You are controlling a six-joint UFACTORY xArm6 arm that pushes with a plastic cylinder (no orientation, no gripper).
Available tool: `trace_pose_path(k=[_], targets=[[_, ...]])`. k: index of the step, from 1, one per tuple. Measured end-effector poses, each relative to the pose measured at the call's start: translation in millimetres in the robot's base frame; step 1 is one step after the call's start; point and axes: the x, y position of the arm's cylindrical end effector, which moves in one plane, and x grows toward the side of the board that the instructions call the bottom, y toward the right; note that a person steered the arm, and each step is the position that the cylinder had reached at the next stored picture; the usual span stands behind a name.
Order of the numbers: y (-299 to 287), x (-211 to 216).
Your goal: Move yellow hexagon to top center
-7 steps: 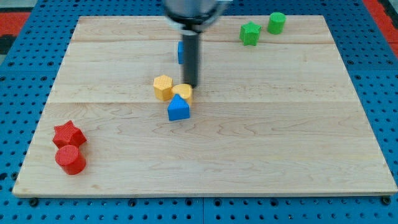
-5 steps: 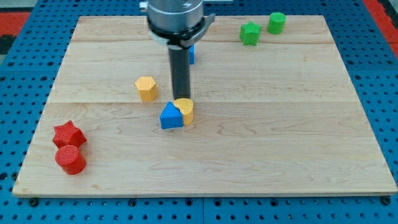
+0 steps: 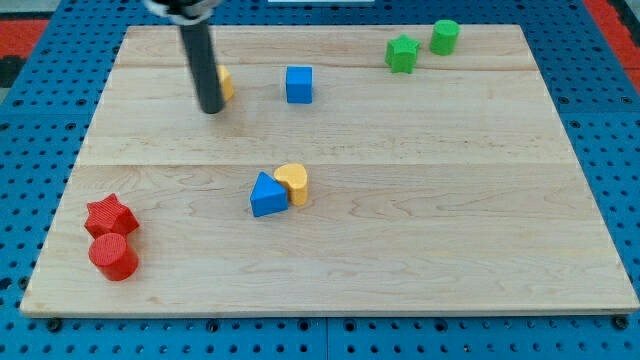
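Observation:
The yellow hexagon point(image 3: 226, 84) lies near the view's top, left of centre, mostly hidden behind my rod. My tip point(image 3: 211, 110) rests on the board just below and left of the hexagon, touching or nearly touching it. A blue cube point(image 3: 298, 84) sits to the hexagon's right, close to top centre.
A blue triangular block point(image 3: 267, 194) and a yellow heart-like block point(image 3: 294, 183) touch at the board's middle. A green star point(image 3: 402, 53) and green cylinder point(image 3: 445, 37) lie at top right. A red star point(image 3: 110, 215) and red cylinder point(image 3: 113, 257) lie at bottom left.
The rod swept left and up the board. The yellow hexagon moved from left of centre up to near the top left of centre. The blue triangular block and yellow heart-like block shifted slightly.

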Motion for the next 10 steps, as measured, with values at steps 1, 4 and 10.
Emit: trace_pose_path(k=[1,4,10], targets=[[1.5,-37.9],[26.5,-19.3],[134.5,-93.0]])
